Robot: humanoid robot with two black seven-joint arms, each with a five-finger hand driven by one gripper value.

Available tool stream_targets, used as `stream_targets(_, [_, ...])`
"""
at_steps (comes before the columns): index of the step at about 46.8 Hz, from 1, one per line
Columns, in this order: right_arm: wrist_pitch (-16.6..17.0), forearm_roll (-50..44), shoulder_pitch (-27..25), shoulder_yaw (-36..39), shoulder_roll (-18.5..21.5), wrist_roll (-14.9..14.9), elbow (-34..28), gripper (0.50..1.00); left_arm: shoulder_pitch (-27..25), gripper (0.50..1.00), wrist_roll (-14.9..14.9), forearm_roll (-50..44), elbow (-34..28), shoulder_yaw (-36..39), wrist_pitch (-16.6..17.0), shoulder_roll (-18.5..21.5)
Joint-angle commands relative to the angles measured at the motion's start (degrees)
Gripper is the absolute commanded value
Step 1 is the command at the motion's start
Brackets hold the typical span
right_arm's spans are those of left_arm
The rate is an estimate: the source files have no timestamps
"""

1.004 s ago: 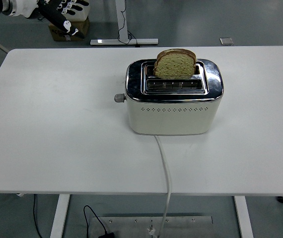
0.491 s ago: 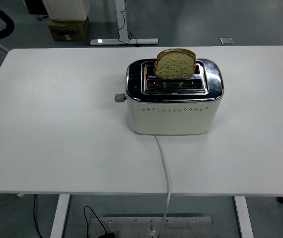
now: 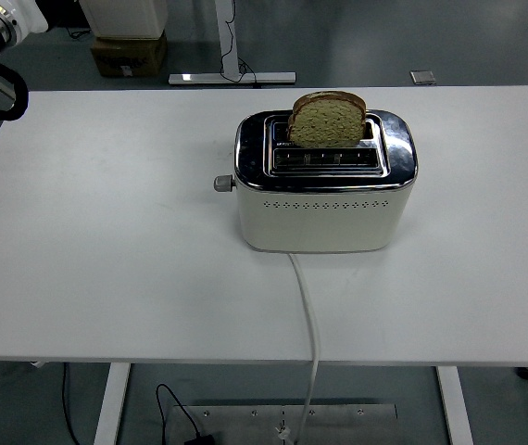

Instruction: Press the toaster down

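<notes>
Toaster [image 3: 324, 209]: cream body with a shiny chrome top, standing upright near the middle of the white tabletop [image 3: 106, 232], its long side facing the near edge.
Bread [image 3: 327, 121]: one brown-crusted slice stands in the far slot, most of it sticking up above the chrome.
Near slot [image 3: 324, 159]: no bread shows in it.
Lever [image 3: 222, 184]: small grey knob on the toaster's left end, sitting high, just under the chrome rim; nothing touches it.
Cord [image 3: 308, 315]: white, running from the foot of the toaster's front face across the tabletop, over the near edge and down toward the floor.
Left arm [image 3: 0, 19]: only a white and black section shows in the far left corner, with a black curved part just below it, at the tabletop's far left corner.
Left robot hand: outside the picture, so I cannot tell whether it is apart or together.
Toaster relative to the arm: well apart, off to its right and closer to the near edge.
Cardboard box [image 3: 127, 53]: on the floor beyond the tabletop's far edge, right of the arm.
</notes>
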Motion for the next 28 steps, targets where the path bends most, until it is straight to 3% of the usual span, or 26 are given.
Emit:
stream_targets(1, [0.00,0.08,0.00,-0.03,0.00,0.00,-0.07,0.998,1.33,1.000,-0.07,-0.55,-0.02,-1.60,0.04,-0.13])
stream_targets(11, [0.00,0.00,0.00,-0.02,0.00,0.00,-0.07,0.998,4.32,1.000,-0.42,-1.17,-0.02,-6.88,0.22,-0.48])
stream_targets(28, [0.00,0.26,0.00,0.15,0.00,0.26,-0.07,0.998,7.31,1.000,-0.42,-1.17,0.07,-7.32,0.48,-2.24])
